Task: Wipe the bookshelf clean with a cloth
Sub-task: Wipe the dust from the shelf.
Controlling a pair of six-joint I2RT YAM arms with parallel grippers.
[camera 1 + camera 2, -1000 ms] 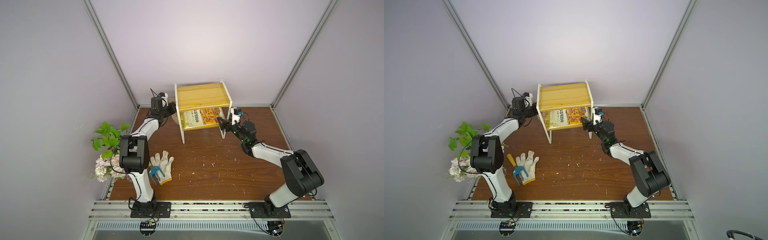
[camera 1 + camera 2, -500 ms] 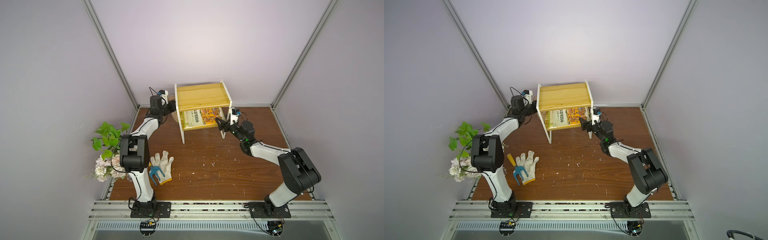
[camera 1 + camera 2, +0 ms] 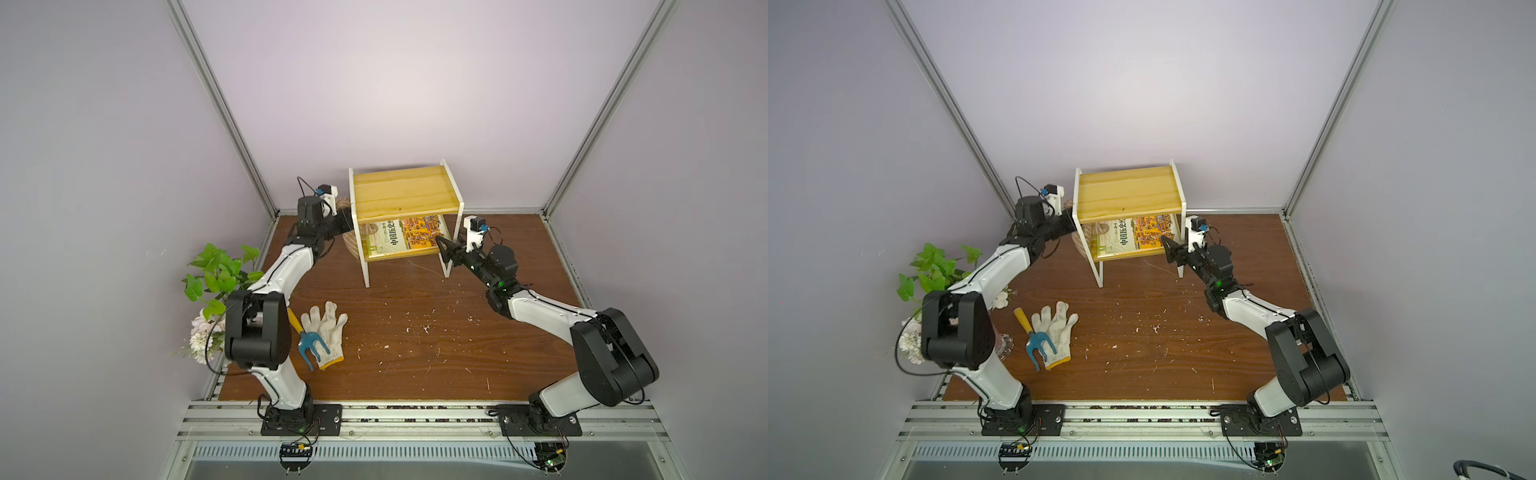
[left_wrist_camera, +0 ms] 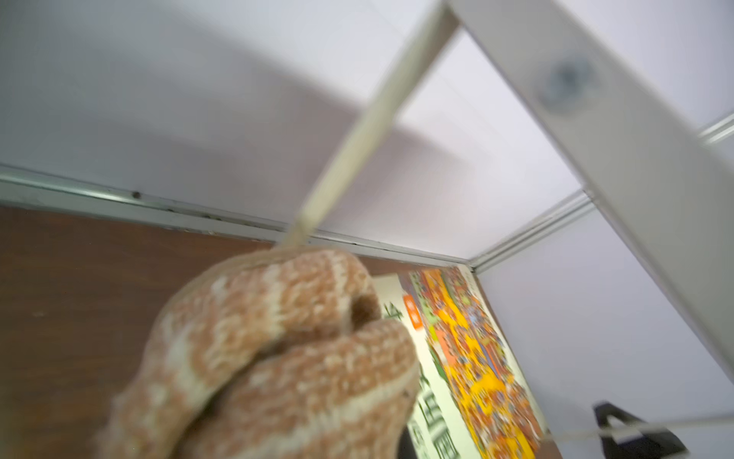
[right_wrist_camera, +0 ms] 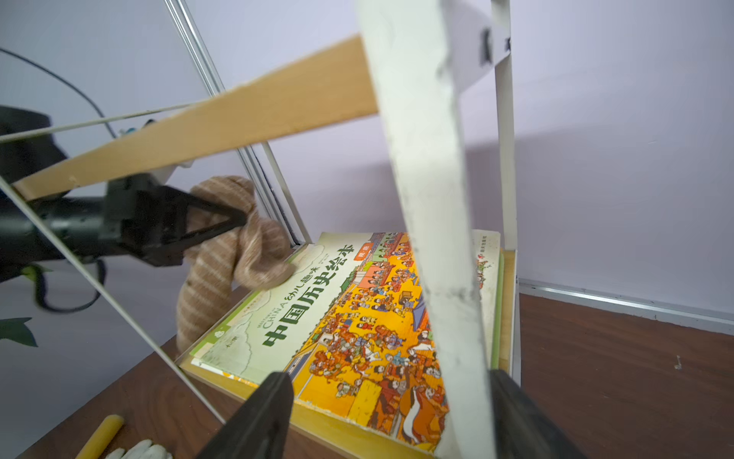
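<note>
The right wrist view told most. The left pincer was clamped on a bunched part of the cloth. One fold rested on a corner of the picture book, which lay on the lower board of the bookshelf, and another fold hung off the shelf's end toward the tabletop. The right pincer stood open with its fingers either side of the white front leg. The leg sat close to one finger and clear of the other, and whether it touched could not be told. The cloth looked soft, light and limp, so it would probably drag and fold rather than push. A grip on a gathered middle, as here, seemed best for making a wiping pad, though the loose tail could snag on the frame. The bookshelf looked light enough to skid under a wipe, and its leg seemed the sensible place to steady it. The glossy book might slide too. Both top views added what the wrist cameras missed: the bare upper board, a white glove and a small hand rake lying well apart from the shelf, and pale crumbs across the tabletop. There the cloth was only a tan lump at the shelf end nearer the left arm, and the fingertips holding it were hidden behind the frame. The left wrist view gave a blurred mass of striped cloth that covered its own jaws.
</note>
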